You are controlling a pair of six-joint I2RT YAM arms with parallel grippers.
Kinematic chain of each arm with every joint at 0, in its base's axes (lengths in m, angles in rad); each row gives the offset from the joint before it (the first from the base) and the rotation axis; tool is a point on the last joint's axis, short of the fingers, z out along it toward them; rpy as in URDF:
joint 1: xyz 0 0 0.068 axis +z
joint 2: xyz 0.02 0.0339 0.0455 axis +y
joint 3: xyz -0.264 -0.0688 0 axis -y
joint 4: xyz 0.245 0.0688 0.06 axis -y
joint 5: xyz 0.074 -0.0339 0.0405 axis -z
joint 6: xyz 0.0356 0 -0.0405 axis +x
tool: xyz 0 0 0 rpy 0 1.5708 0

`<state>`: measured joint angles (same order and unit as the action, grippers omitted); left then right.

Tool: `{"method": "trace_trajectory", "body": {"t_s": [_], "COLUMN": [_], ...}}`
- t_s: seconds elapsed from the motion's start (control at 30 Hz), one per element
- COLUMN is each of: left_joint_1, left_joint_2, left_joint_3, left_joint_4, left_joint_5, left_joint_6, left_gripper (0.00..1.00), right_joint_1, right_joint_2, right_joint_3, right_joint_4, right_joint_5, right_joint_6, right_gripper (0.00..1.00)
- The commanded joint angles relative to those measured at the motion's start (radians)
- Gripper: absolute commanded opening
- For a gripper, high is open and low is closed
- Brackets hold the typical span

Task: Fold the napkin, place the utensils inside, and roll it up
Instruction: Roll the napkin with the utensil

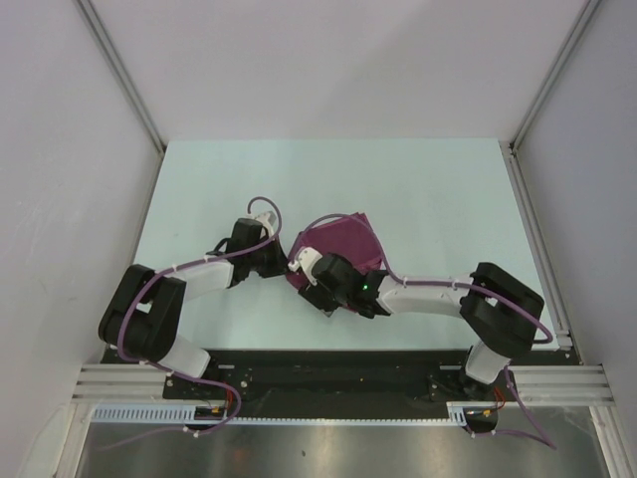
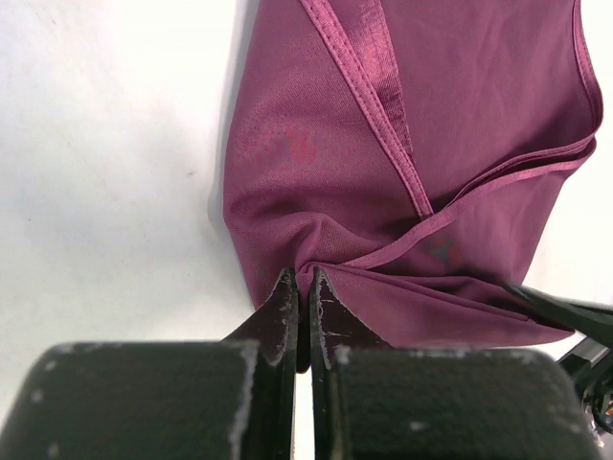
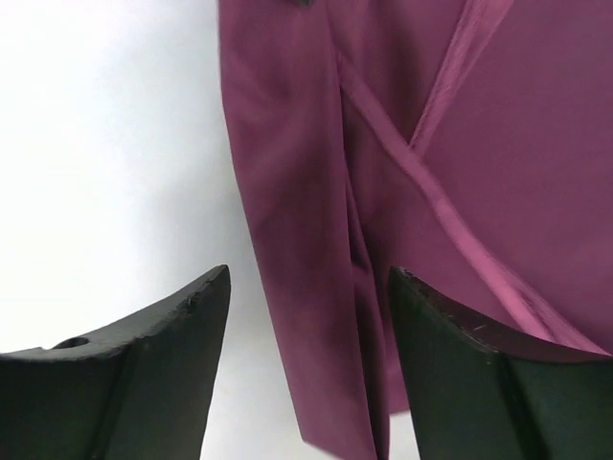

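I read the napkin (image 1: 343,244) as a folded, multi-layer bundle lying on the table (image 1: 438,199) near its middle, just ahead of both wrists. The left end effector (image 2: 305,287) has its fingers pressed almost together, pinching a gathered point on the cloth's near edge; the hemmed borders fan away from that pinch. The right end effector (image 3: 308,276) is spread wide and holds nothing. One finger sits over bare table and the other over cloth, so the gap straddles the napkin's folded side edge. That edge is the relation the next move depends on. Its long axis runs directly away from the right end effector, roughly in line with the fingers, so closing would grip across the fold, not along it. Both arms are at the cloth, and the right is the free one. The spoon does not show in any view (it may be under a layer; I cannot tell).
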<state>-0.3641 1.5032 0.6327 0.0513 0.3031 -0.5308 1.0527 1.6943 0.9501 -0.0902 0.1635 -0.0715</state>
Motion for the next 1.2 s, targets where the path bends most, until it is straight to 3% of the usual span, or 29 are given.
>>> {"method": "trace_trajectory", "body": {"t_s": [0.0, 0.1, 0.27, 0.47, 0.7, 0.93, 1.17], "left_joint_1": [0.004, 0.004, 0.004, 0.004, 0.004, 0.004, 0.004], "left_joint_2": [-0.006, -0.008, -0.006, -0.005, -0.001, 0.003, 0.008], "left_joint_3": [0.039, 0.041, 0.042, 0.042, 0.047, 0.048, 0.048], "left_joint_4": [-0.013, -0.016, -0.021, -0.021, -0.019, -0.014, 0.004], "left_joint_5": [0.011, 0.011, 0.011, 0.013, 0.016, 0.024, 0.050], "left_joint_6": [0.025, 0.026, 0.026, 0.026, 0.028, 0.029, 0.029], "left_gripper": [0.00, 0.00, 0.00, 0.00, 0.00, 0.00, 0.00], "right_joint_1": [0.093, 0.144, 0.164, 0.110, 0.043, -0.002, -0.026], "right_joint_2": [-0.088, -0.079, -0.041, -0.007, 0.024, 0.061, 0.122], "right_joint_3": [-0.023, -0.051, -0.045, -0.039, -0.019, 0.001, 0.021], "right_joint_4": [0.061, 0.124, 0.138, 0.142, 0.110, 0.050, 0.018], "right_joint_5": [0.215, 0.268, 0.182, 0.093, -0.030, -0.110, -0.099], "right_joint_6": [-0.076, -0.149, -0.191, -0.179, -0.177, -0.168, -0.145], "right_gripper": [0.73, 0.73, 0.70, 0.66, 0.53, 0.50, 0.56]}}
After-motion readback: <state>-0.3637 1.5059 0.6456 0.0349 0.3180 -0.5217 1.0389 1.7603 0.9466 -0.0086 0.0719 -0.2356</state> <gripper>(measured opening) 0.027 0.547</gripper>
